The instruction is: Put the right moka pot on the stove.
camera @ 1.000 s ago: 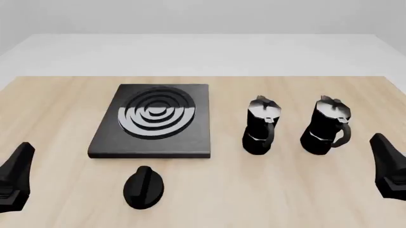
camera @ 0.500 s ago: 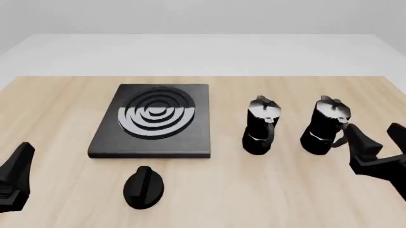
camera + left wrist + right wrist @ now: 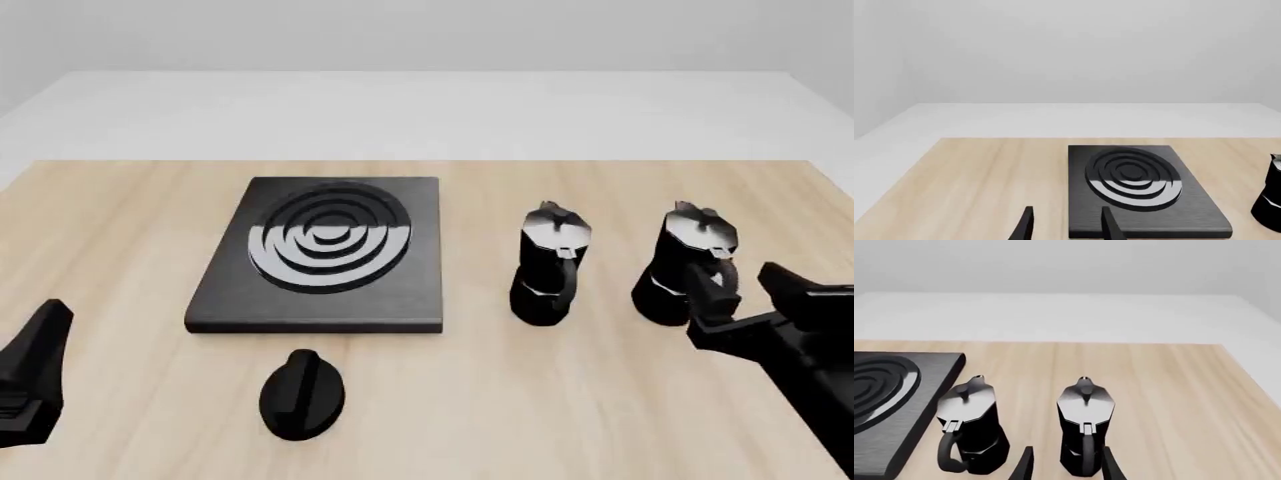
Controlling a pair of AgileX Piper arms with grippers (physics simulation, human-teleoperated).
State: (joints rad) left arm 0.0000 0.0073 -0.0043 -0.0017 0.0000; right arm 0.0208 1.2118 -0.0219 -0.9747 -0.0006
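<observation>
The right moka pot (image 3: 686,262) is glossy black with a silvery lid and stands upright on the wooden table, right of a near-identical second pot (image 3: 549,265). In the right wrist view the right pot (image 3: 1084,426) stands straight ahead of my open right gripper (image 3: 1065,465), handle toward it. In the front view my right gripper (image 3: 751,290) is open just in front of the pot's handle, not touching it. The stove (image 3: 324,253) is a flat black slab with silver rings, left of both pots. My left gripper (image 3: 1066,225) is open and empty near the table's front left (image 3: 34,365).
A small black oval knob (image 3: 302,394) lies on the table in front of the stove. The second pot (image 3: 969,425) stands between the right pot and the stove (image 3: 884,395). The table's right edge runs close to the right pot.
My right gripper has moved left and forward from the table's right edge to just in front of the right pot's handle. The left arm and both pots have not moved.
</observation>
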